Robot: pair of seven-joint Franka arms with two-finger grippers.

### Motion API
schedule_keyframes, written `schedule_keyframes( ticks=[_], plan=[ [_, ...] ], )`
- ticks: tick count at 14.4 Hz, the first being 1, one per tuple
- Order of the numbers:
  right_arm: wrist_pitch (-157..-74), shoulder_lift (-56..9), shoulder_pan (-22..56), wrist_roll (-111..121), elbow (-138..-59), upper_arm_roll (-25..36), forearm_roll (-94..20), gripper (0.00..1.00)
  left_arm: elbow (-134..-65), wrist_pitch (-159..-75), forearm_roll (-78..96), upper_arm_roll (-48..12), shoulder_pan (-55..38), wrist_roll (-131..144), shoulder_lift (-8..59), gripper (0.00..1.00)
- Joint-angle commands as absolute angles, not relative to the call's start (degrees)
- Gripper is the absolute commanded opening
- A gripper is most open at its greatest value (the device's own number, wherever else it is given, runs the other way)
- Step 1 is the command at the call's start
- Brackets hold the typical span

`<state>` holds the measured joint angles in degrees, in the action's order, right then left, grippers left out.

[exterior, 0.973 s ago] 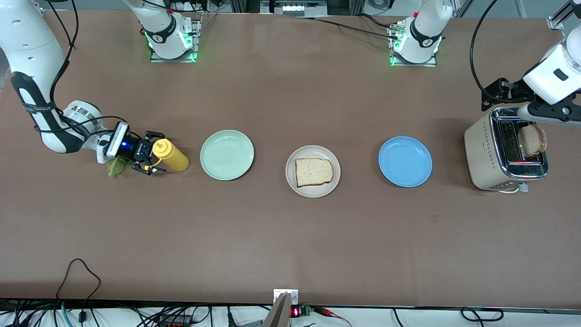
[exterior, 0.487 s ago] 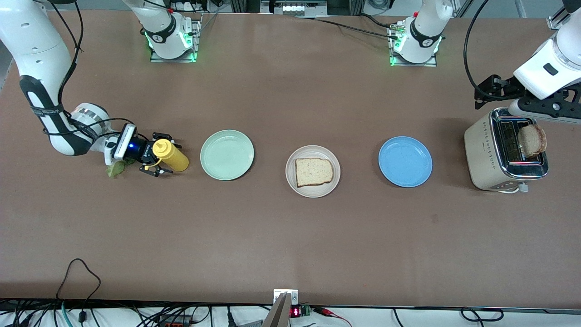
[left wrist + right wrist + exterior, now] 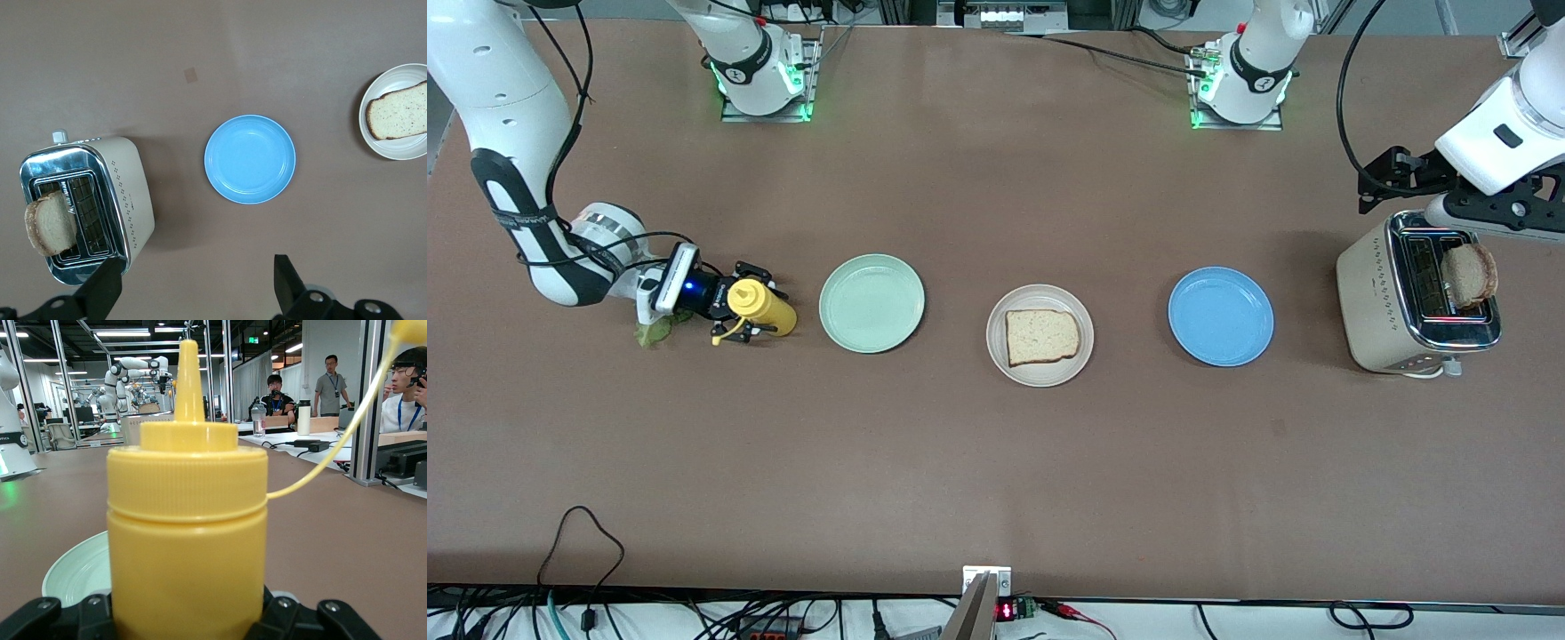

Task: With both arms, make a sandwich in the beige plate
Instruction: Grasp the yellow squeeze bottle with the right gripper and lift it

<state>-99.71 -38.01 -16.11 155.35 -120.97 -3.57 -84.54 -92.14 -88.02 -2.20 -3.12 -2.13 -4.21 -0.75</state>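
- Fingers of my right gripper (image 3: 740, 307) sit on either side of the yellow squeeze bottle (image 3: 760, 305), pressed against its body low down in the right wrist view, so I have hold of it; the bottle (image 3: 188, 540) stands on the desk (image 3: 996, 462)
- Bottle and right gripper are at the right arm's end of the desk, well apart from the beige plate (image 3: 1040, 335), with the mint-green plate (image 3: 871, 303) between them
- Lettuce leaf (image 3: 654, 331) lies on the desk under my right wrist, farther from the beige plate than the bottle is
- Beige plate sits mid-desk with one toast slice (image 3: 1041, 337) lying flat on it
- Blue plate (image 3: 1221, 316) lies beside the beige plate, toward the left arm's end
- Toaster (image 3: 1416, 293) stands past the blue plate at that end, with a second toast slice (image 3: 1469, 276) sticking up from one slot
- Left gripper (image 3: 193, 293) hangs over the desk beside the toaster, fingers (image 3: 105, 290) spread wide and holding nothing
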Motion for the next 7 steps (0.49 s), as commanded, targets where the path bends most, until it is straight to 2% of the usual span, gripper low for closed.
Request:
schedule_keyframes(
  ticks=[1,2,7],
  plan=[
    [-99.5,-38.2,-15.6,156.7,-120.1,-3.4,-85.9,0.44,-92.4,-87.5,-2.0,-3.3,-1.9,-4.3,-1.4,1.0],
    [-99.9,-37.7,-15.3,156.0,-119.8,-3.3,-85.9,0.41,-92.3,-87.7,-2.0,-3.3,-1.9,-4.3,-1.2,1.0],
    [-106.1,-33.9,-11.5,146.5,-117.0,-3.3,-85.8,0.41,-92.3,-86.3,-1.8,-3.2,-1.8,-4.2,-1.3,1.0]
  ],
)
